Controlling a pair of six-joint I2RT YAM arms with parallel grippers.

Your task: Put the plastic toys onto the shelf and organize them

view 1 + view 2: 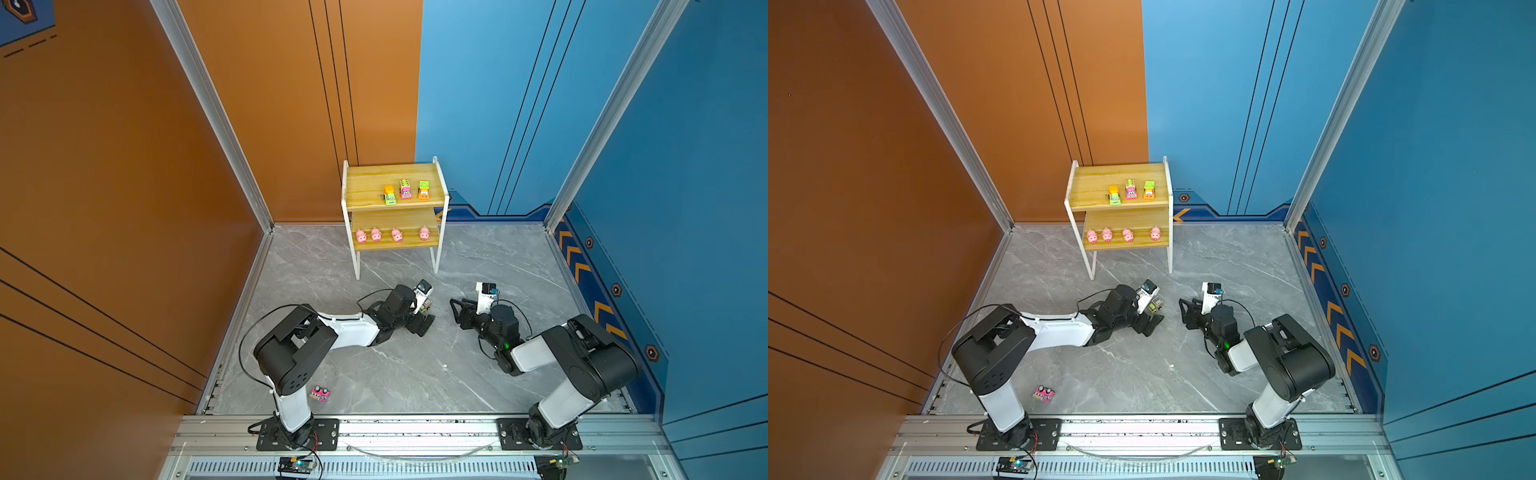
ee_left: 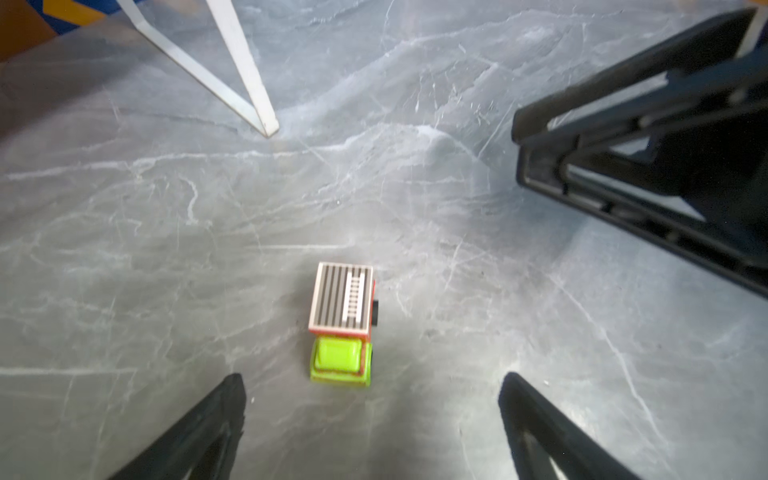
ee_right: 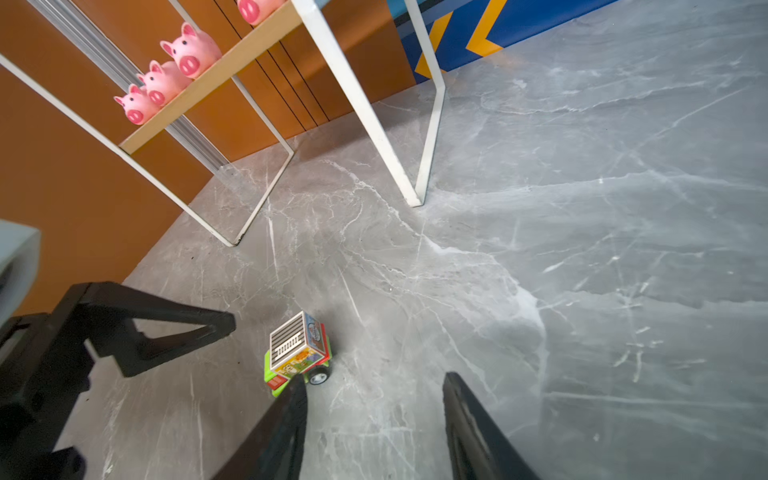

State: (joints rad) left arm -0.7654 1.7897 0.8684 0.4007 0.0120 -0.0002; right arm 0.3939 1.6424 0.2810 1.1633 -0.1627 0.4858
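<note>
Your left gripper point(image 2: 372, 377) is spread wide and low over the floor point(image 2: 145, 249), holding nothing. The green truck point(image 2: 340, 324), with its striped box roof, stands on its wheels just ahead of the fingertips point(image 2: 232, 390), in the gap and apart from both. Close in from here and it should sit square between them.

Your right gripper point(image 3: 376, 379) faces it from the other side, partly spread and empty. One of its fingers overlaps the truck's lower edge in the right wrist view, but the top right view shows open floor between them. Judge it no obstacle to the lift.

A pink car point(image 1: 320, 393) lies by the left arm's base point(image 1: 291, 432), well apart from everything and seemingly off its wheels.

Farther out, the shelf point(image 1: 365, 187) stands with one front leg point(image 2: 249, 75) near the truck, so mind it on the way up. Four pigs point(image 1: 376, 235) line the lower board and three vehicles point(image 1: 406, 189) sit in a row on the top one, which has bare wood beside them. Seven toys are placed and two are left.
</note>
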